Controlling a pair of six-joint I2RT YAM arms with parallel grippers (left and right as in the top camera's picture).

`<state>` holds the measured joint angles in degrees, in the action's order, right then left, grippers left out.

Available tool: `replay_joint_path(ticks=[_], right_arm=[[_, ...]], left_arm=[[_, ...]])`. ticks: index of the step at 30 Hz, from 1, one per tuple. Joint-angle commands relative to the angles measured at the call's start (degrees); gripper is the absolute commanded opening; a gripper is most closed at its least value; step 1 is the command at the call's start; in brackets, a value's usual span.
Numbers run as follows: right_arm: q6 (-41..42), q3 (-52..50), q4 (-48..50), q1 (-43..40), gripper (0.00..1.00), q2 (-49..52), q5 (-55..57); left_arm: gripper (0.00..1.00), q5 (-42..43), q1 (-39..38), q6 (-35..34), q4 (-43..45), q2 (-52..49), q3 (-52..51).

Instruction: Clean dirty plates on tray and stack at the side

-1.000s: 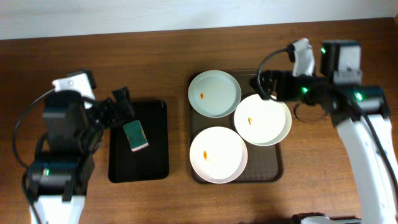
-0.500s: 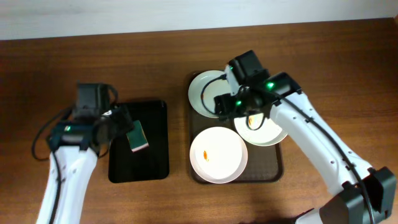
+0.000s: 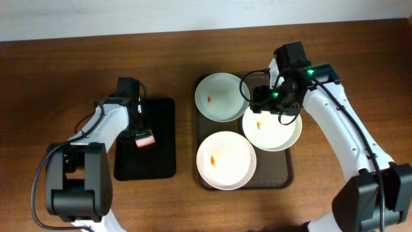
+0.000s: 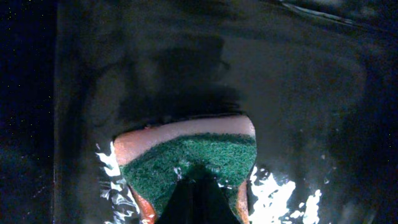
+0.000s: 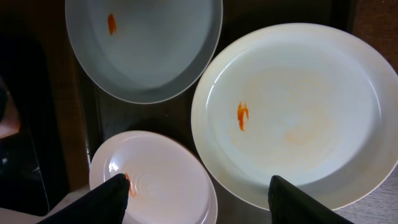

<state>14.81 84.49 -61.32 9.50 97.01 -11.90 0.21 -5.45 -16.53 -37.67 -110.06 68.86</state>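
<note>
1. Hanging over the brown tray (image 3: 281, 171), the right pincer (image 3: 262, 102) has its fingers (image 5: 115, 200) spread wide and holds nothing.
2. Three white plates lie on that tray, close together: the far plate (image 3: 222, 96) on the left, the right plate (image 3: 272, 127), and the near plate (image 3: 225, 160).
3. Each plate has a small orange smear near its middle.
4. The right pincer is above the spot where the far plate and the right plate meet.
5. The left pincer (image 3: 136, 129) is down over the black tray (image 3: 158, 164), which lies left of the brown tray.
6. Its dark fingers (image 4: 196, 200) look pressed close together on the green top of the sponge (image 4: 193, 155). I cannot tell if they pinch it.
7. The sponge is pinkish orange under the green, and the black tray shines wet around it.
8. Both trays sit on the wooden table (image 3: 335, 193).
</note>
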Motion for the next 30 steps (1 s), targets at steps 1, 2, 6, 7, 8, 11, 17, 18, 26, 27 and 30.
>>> replay_joint_path(ticks=[1, 2, 6, 7, 8, 11, 17, 18, 26, 27, 30], right_arm=[[0.28, -0.07, -0.04, -0.13, 0.73, 0.24, -0.35], [0.31, -0.07, -0.04, -0.13, 0.73, 0.24, -0.35], [0.31, -0.07, -0.07, -0.13, 0.73, 0.24, -0.35], [0.31, -0.07, -0.07, -0.13, 0.73, 0.24, -0.35], [0.31, -0.07, -0.07, -0.13, 0.73, 0.24, -0.35], [0.31, -0.07, -0.02, -0.13, 0.73, 0.24, -0.37], [0.31, -0.07, -0.02, -0.13, 0.73, 0.24, -0.35], [0.31, -0.07, -0.04, -0.13, 0.73, 0.24, -0.35], [0.31, -0.07, 0.00, -0.13, 0.73, 0.24, -0.35], [0.31, -0.07, 0.00, -0.13, 0.73, 0.24, -0.35], [0.31, -0.07, 0.00, -0.13, 0.73, 0.24, -0.37]], left_arm=[[0.00, 5.57, -0.42, 4.07, -3.41, -0.24, 1.73], [0.08, 5.55, -0.39, 4.31, -4.92, 1.62, 3.04], [0.52, 4.50, -0.42, 4.17, -11.34, 5.25, 3.80], [0.57, 4.28, -0.42, 3.93, -10.62, 5.03, 1.95], [0.58, 3.08, -0.42, 3.10, -9.27, 4.76, 0.31], [0.46, 0.48, -0.42, 2.45, -0.26, 3.48, -7.02], [0.00, 4.96, -0.42, 4.68, -2.47, 5.55, -4.46], [0.08, 4.94, -0.42, 4.68, -4.90, 7.45, -2.12], [0.72, 1.29, -0.46, 4.66, -1.88, 8.72, -6.58], [0.66, 1.51, -0.52, 4.63, 2.10, 8.70, -9.60], [0.24, 1.53, -0.57, 4.66, 12.11, 8.70, -17.22]])
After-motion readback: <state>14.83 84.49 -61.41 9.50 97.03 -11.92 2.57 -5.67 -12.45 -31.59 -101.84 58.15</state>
